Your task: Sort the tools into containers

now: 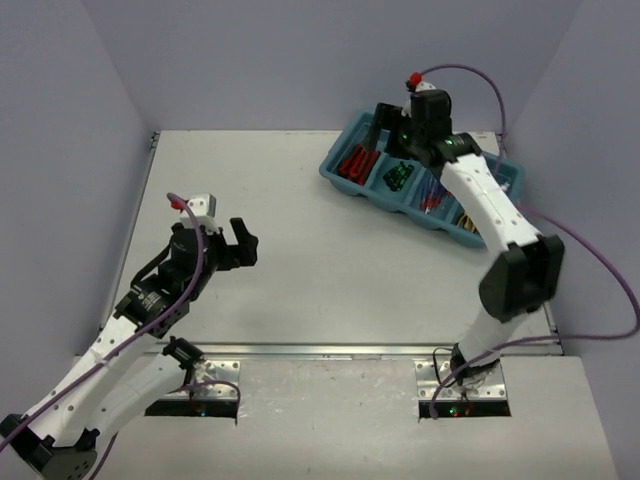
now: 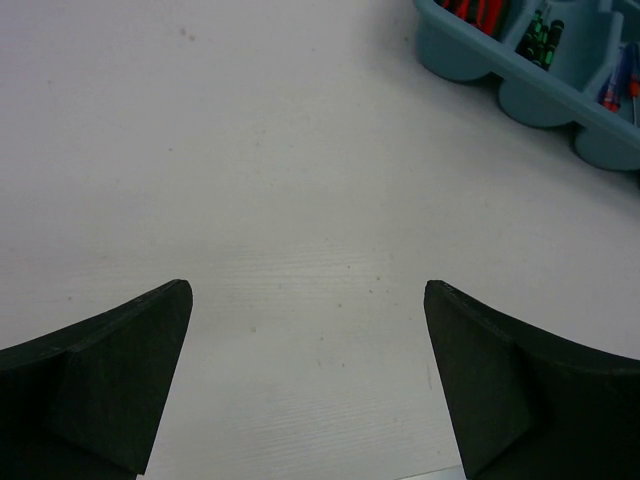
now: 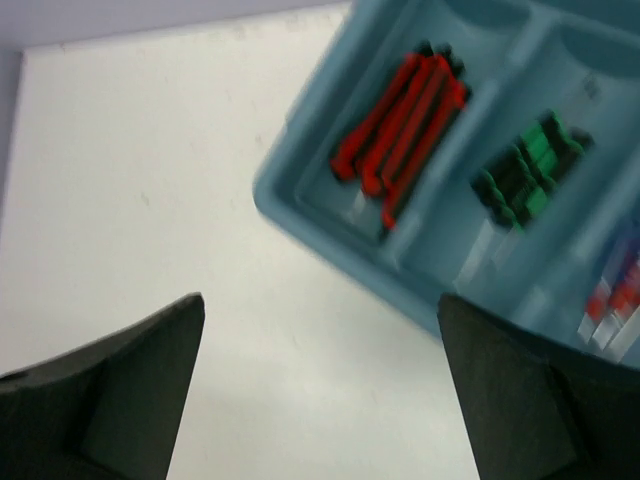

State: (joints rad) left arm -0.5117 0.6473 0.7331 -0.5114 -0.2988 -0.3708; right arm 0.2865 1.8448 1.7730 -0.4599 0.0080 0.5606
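Observation:
The teal organizer tray (image 1: 332, 172) lies at the far right of the table. Its compartments hold red-handled cutters (image 1: 355, 160), black-and-green screwdrivers (image 1: 397, 177), blue-and-red screwdrivers (image 1: 432, 197) and yellow-and-black pliers (image 1: 467, 222). My right gripper (image 1: 390, 125) hovers open and empty above the tray's left end. The right wrist view (image 3: 320, 330) shows the cutters (image 3: 400, 125) and the green screwdrivers (image 3: 525, 170) beyond its jaws. My left gripper (image 1: 250, 243) is open and empty over bare table at the left. In the left wrist view (image 2: 306, 290) the tray (image 2: 530, 100) is far off at the upper right.
Grey walls enclose the table on the left, back and right. The white tabletop (image 1: 280, 200) stretches between the two grippers. The right arm's purple cable (image 1: 600, 260) loops past the table's right edge.

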